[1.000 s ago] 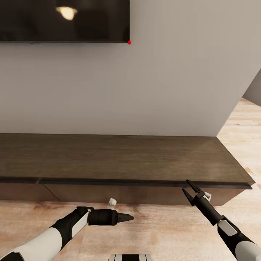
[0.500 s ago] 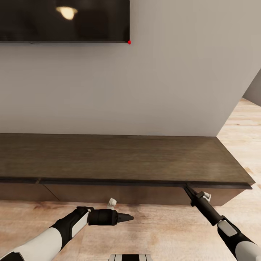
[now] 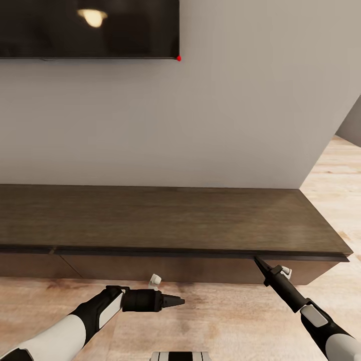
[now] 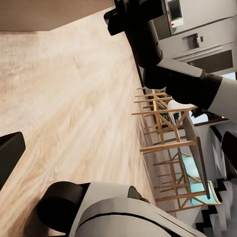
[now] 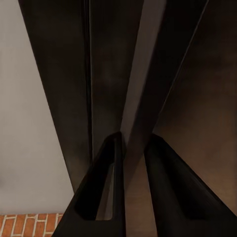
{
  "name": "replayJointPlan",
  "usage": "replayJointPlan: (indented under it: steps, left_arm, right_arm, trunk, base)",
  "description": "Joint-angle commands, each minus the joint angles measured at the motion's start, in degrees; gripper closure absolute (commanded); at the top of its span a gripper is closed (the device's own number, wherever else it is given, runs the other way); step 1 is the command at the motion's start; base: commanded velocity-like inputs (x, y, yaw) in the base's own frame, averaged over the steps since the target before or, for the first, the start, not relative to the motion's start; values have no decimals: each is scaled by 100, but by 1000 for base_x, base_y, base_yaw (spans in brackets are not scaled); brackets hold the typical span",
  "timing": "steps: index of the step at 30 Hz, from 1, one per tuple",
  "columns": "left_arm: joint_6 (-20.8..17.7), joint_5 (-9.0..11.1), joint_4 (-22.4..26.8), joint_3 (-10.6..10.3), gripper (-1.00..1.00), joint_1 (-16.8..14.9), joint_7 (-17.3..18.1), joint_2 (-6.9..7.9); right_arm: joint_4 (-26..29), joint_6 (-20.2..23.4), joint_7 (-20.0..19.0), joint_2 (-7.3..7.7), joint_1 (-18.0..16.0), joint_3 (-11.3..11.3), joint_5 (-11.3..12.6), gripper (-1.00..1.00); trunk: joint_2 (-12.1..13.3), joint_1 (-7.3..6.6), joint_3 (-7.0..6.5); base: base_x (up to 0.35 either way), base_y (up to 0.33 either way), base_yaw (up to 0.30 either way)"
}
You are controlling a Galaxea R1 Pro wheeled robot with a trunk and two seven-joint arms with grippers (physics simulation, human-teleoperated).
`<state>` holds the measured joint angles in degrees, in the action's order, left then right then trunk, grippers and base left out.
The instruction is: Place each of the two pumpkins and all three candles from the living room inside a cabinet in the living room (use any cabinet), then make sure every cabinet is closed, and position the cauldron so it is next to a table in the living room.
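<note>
The cabinet [image 3: 165,220] is a long, low, dark brown unit along the white wall, and its drawer fronts are closed. My right gripper [image 3: 257,260] reaches up to the front edge under the top, near the cabinet's right end. In the right wrist view its fingers [image 5: 103,182] are pinched on a thin dark edge of the cabinet [image 5: 197,74]. My left gripper [image 3: 180,301] hovers over the floor in front of the cabinet, pointing right, with nothing in it. Its fingers [image 4: 11,155] stand wide apart in the left wrist view. The pumpkins, candles and cauldron are out of view.
A black TV [image 3: 90,27] hangs on the wall above the cabinet. Pale wood floor [image 3: 225,311] runs in front and past the cabinet's right end [image 3: 341,190]. Behind me, wooden chairs at a dark-topped table [image 4: 168,133] and grey kitchen appliances [image 4: 197,34] show in the left wrist view.
The right gripper's fingers, spread in a V a second ago, have shut on the cabinet's front edge. The left arm has not moved.
</note>
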<state>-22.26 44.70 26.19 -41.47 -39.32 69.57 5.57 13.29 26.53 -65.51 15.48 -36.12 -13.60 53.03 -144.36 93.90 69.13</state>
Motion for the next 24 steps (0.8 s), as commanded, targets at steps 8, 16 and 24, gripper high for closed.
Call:
replayJointPlan:
  steps: [8,16,24]
  left_arm:
    - [-59,56,1,-37,-100,-5,4,5]
    - [-59,56,1,-37,-100,-5,4,5]
    - [-59,56,2,-37,-100,-5,4,5]
  right_arm:
    - [7,133,-94,-1,-9,-2,120,100]
    - [7,133,-94,2,-9,-3,120,100]
    - [7,133,-88,0,-9,-2,120,100]
  trunk:
    - [-3,-2,3]
    - [-3,-2,3]
    - [-3,-2,3]
  base:
    - [0,0,0]
    - [0,0,0]
    - [-138,0,0]
